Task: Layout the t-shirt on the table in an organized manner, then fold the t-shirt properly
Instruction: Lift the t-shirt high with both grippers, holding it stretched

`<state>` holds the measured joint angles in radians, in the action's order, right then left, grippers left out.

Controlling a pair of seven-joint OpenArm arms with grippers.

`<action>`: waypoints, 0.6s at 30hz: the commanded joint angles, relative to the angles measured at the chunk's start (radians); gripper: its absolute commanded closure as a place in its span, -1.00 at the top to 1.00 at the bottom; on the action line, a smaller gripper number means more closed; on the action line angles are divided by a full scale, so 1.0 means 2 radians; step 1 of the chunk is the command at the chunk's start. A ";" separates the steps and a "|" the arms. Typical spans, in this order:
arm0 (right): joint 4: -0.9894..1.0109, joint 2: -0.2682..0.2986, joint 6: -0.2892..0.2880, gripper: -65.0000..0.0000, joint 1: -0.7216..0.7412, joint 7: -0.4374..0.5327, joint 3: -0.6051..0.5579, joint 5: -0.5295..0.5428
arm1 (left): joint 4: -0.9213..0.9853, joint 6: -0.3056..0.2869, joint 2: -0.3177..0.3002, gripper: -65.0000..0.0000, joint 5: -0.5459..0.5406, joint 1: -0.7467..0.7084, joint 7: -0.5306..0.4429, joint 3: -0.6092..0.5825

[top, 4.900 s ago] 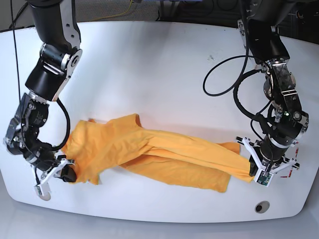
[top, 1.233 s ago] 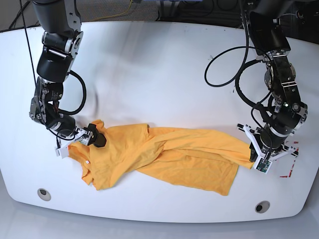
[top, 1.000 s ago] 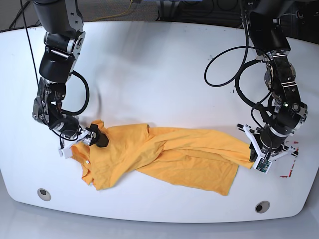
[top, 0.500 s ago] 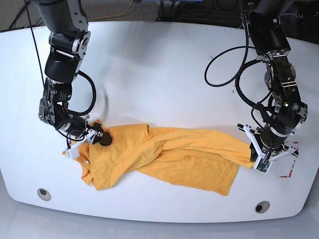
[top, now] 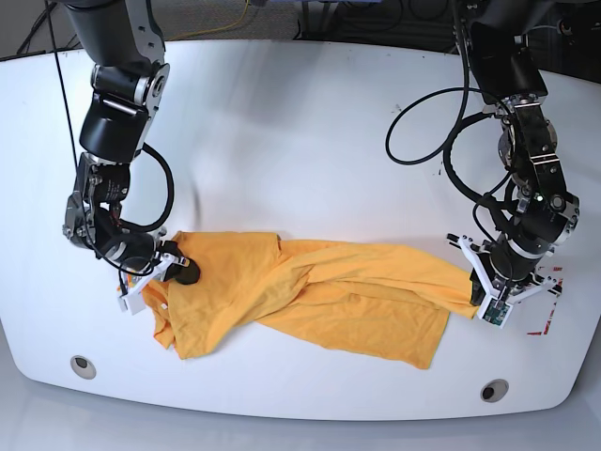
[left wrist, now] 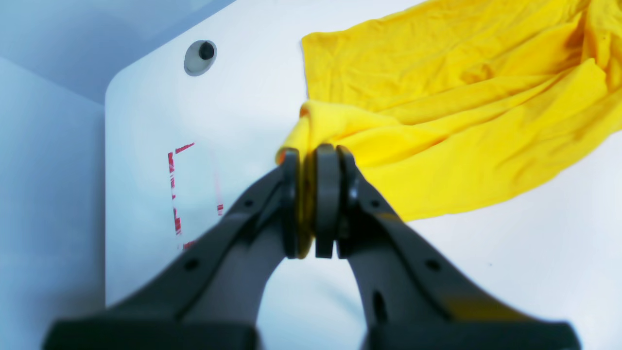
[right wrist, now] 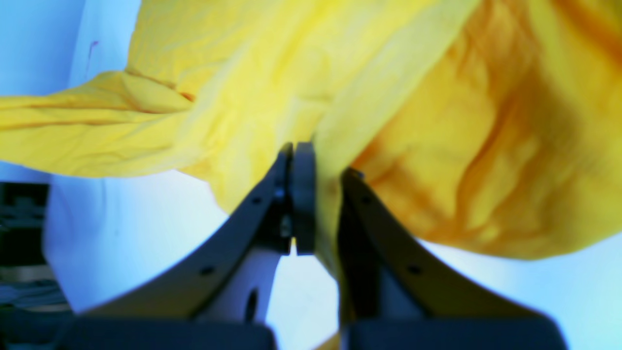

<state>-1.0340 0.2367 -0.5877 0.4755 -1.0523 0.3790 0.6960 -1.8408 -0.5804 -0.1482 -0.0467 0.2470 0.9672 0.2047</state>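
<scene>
Since the earlier base pictures, the right gripper (top: 161, 272) has been closed on the far part of the t-shirt's left end, and that end of the cloth has been shifted a little with it. Seen from its wrist camera, the right gripper (right wrist: 316, 204) has its jaws drawn together, with a fold of yellow fabric pinched in them. The left gripper (top: 490, 299) has been moved only a little; in its wrist view the left gripper (left wrist: 313, 199) is clamped narrowly on a bunched edge of the t-shirt (left wrist: 452, 107), which spreads away ahead of it. Between the two grippers the garment is stretched as a long, twisted, wrinkled band across the tabletop (top: 300, 141), layers overlapped. A red tape outline (left wrist: 177, 194) is seen beside the left gripper, with a grey grommet (left wrist: 199, 57) beyond. Judged from this, the laying-out step is only begun: both ends are held, but the cloth has yet to be spread flat, and no fold has been made.
</scene>
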 commanded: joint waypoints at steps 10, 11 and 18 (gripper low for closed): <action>-0.132 0.006 0.035 -1.00 0.025 -0.060 0.066 0.015 | -0.008 0.001 -0.005 -0.90 -0.004 0.020 -0.014 0.000; -0.135 0.008 0.034 -1.00 0.033 -0.060 0.066 0.015 | -0.008 0.001 -0.005 -0.90 -0.004 0.026 -0.014 0.000; -0.134 0.045 0.034 -1.00 0.079 -0.060 0.066 0.016 | -0.008 0.001 -0.005 -0.90 -0.004 0.081 -0.015 0.000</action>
<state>-1.2819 0.2855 -0.5156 0.5678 -1.2072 0.5068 0.7048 -1.8397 -0.5850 -0.1486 -0.0490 0.3553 0.9699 0.2024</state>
